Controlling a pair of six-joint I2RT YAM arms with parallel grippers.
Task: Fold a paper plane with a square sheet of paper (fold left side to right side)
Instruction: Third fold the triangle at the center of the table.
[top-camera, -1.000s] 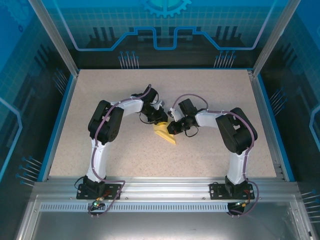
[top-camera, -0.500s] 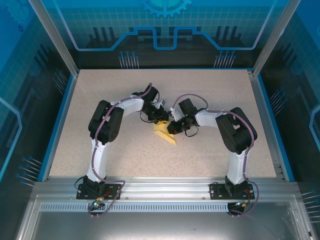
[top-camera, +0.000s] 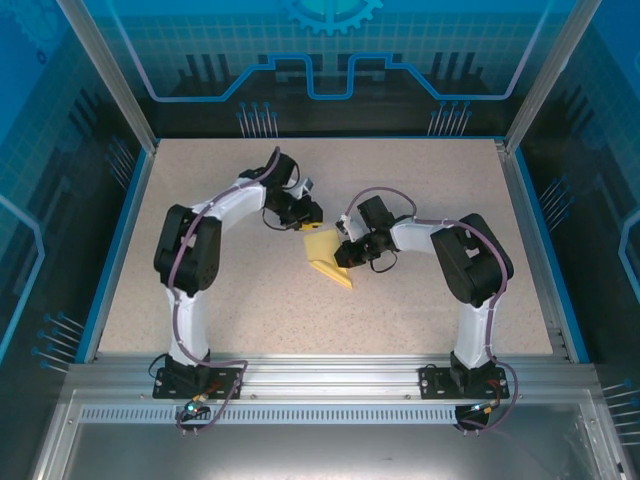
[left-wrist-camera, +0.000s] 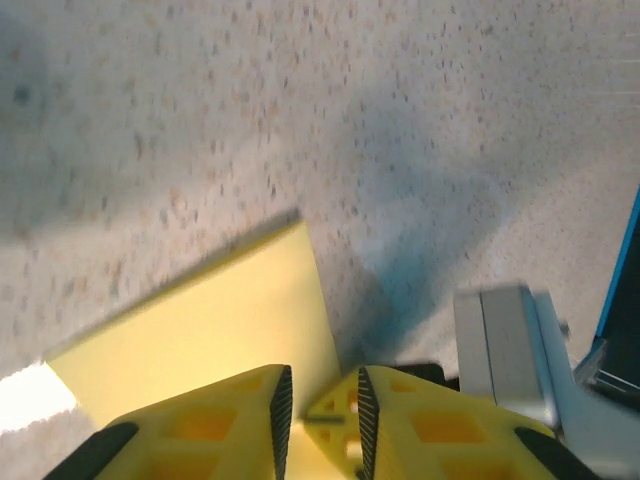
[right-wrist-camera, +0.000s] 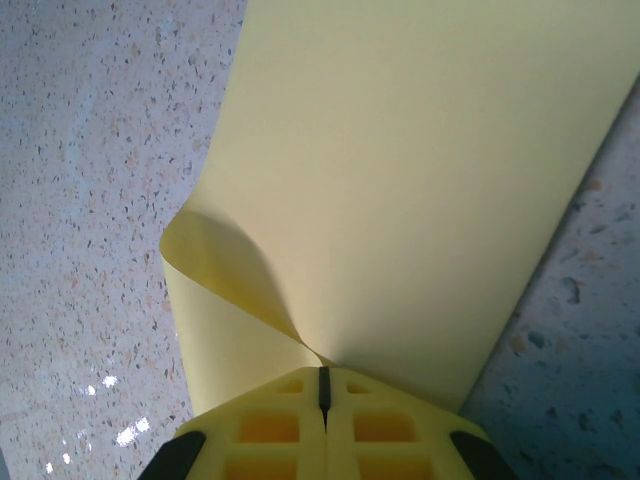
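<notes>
Right gripper (top-camera: 346, 256) was clamped shut on the paper (top-camera: 322, 245) near the middle of the table (top-camera: 232, 300). In its wrist view the two yellow fingers (right-wrist-camera: 250, 432) met with no gap. The paper (right-wrist-camera: 400, 150) rose out of their seam as one broad flat panel, with a curled flap looping off to the panel's left above the speckled table (right-wrist-camera: 90, 150).

From above, the paper was a creased shape, not a flat square. A paler flap was on the side toward the table's far edge, and a brighter narrow wedge lay on the table, its tip pointing toward the near edge. The right gripper held it from the side toward the table's right edge.

Left gripper (top-camera: 312, 216) was at the flap's far corner, a little farther up the table than the right one. In its wrist view its fingers (left-wrist-camera: 235, 425) stood a narrow gap apart, raised well over the table (left-wrist-camera: 300, 100), and the paper (left-wrist-camera: 220, 320) ran in toward that gap. The pads were not pinching the paper.
</notes>
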